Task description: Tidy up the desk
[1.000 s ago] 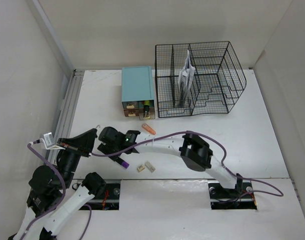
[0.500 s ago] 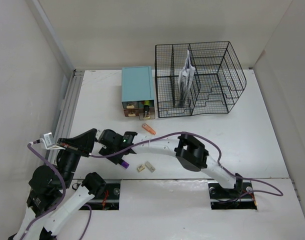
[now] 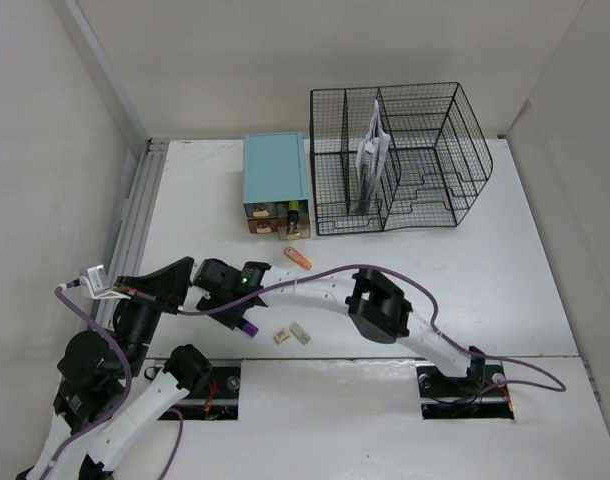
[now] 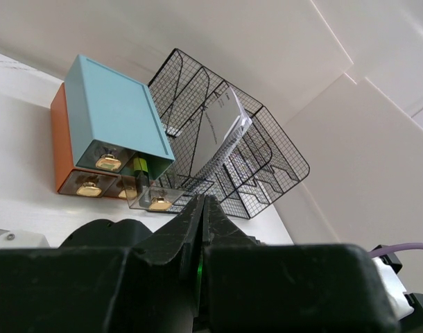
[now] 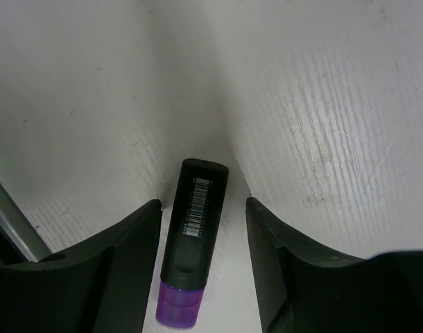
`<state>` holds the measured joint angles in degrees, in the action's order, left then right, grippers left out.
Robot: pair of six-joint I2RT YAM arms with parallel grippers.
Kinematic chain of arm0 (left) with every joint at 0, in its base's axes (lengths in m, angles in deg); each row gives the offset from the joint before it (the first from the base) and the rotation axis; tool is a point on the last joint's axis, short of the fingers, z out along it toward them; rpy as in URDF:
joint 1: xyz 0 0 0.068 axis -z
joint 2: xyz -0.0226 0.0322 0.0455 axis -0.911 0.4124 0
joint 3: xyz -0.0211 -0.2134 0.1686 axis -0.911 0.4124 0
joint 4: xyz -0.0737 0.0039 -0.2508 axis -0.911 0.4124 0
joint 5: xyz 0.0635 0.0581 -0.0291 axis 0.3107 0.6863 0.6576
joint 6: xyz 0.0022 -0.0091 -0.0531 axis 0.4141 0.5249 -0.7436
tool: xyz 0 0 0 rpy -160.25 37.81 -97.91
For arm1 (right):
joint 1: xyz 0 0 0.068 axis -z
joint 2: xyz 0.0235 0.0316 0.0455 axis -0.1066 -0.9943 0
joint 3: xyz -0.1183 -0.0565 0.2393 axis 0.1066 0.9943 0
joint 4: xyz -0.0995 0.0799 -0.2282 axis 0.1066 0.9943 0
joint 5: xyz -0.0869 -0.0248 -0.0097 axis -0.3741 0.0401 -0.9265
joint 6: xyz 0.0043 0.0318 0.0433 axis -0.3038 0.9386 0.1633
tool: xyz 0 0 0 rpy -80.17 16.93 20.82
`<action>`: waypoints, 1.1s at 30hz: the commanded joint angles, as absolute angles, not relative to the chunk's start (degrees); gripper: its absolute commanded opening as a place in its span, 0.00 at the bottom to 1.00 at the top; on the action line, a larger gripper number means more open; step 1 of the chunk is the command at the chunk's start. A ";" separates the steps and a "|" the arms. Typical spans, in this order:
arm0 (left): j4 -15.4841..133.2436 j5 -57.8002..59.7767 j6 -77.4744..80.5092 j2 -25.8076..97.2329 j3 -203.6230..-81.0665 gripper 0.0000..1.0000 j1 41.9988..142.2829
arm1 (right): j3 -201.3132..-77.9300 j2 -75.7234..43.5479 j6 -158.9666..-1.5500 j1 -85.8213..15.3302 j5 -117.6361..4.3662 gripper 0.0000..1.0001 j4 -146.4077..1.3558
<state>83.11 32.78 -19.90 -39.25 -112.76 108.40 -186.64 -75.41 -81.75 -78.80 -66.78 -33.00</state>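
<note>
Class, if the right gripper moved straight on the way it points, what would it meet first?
Probably the black highlighter with purple cap, lying between the open fingers of the right gripper; the white desk lies just beneath.

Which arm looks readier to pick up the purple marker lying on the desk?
The right. The right gripper sits open, a finger on either side of the purple marker on the desk. The left gripper is shut and aimed at the teal drawer box instead.

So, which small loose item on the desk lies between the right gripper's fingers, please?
The purple-ended black marker, flanked by the open right gripper; the orange piece and two beige pieces lie outside it.
</note>
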 commanded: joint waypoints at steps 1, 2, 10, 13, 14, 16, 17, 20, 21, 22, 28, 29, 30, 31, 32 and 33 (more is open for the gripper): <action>81.55 32.10 -18.63 -53.23 -114.47 0.00 108.80 | -188.70 -76.60 -82.06 -79.33 -65.86 0.57 -31.02; 81.55 32.10 -18.63 -53.23 -114.47 0.00 108.80 | -188.70 -76.60 -82.06 -79.33 -65.86 0.57 -31.02; 81.55 32.10 -18.63 -53.76 -114.47 0.00 108.80 | -189.23 -78.27 -82.06 -79.33 -65.86 0.18 -28.48; 81.55 32.10 -18.63 -53.76 -114.47 0.00 108.80 | -189.23 -78.80 -82.59 -79.33 -65.86 0.01 -27.86; 81.55 32.10 -18.63 -53.76 -114.47 0.00 108.80 | -189.23 -78.80 -84.07 -79.33 -65.86 0.00 -27.86; 81.55 32.10 -18.63 -53.76 -114.47 0.00 108.80 | -188.45 -76.61 -85.83 -79.33 -66.38 0.00 -29.25; 81.55 32.10 -18.63 -53.76 -114.47 0.00 108.80 | -188.44 -75.90 -88.71 -79.33 -66.39 0.00 -29.26; 81.55 32.10 -18.63 -53.76 -114.47 0.00 108.80 | -188.96 -72.91 -93.47 -79.33 -65.69 0.00 -29.97; 81.55 32.10 -18.63 -53.76 -114.47 0.00 108.80 | -189.93 -71.60 -96.88 -78.37 -63.86 0.00 -29.44; 81.55 32.10 -18.63 -53.76 -114.47 0.00 108.80 | -189.93 -70.98 -98.40 -77.76 -59.66 0.00 -29.44; 81.02 32.71 -18.10 -53.76 -115.08 0.00 108.80 | -192.57 -67.29 -106.31 -71.52 -46.80 0.00 -25.48; 81.02 32.72 -18.10 -53.76 -115.09 0.00 108.80 | -192.57 -66.76 -107.02 -70.64 -44.35 0.00 -24.96; 81.02 32.72 -18.10 -53.76 -115.78 0.00 108.80 | -193.18 -66.76 -107.98 -68.89 -42.76 0.00 -24.26; 81.02 32.72 -18.10 -53.76 -115.79 0.00 108.80 | -193.80 -65.88 -109.21 -67.92 -41.35 0.00 -24.25; 81.02 33.24 -18.10 -53.76 -115.79 0.00 108.80 | -194.32 -65.09 -109.74 -66.95 -40.21 0.00 -24.25; 81.02 33.24 -17.58 -53.76 -116.31 0.00 108.80 | -195.03 -65.09 -110.44 -65.20 -37.50 0.00 -23.38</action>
<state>83.16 32.93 -19.35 -39.25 -113.81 108.40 -190.86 -70.71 -105.55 -68.64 -46.36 -25.05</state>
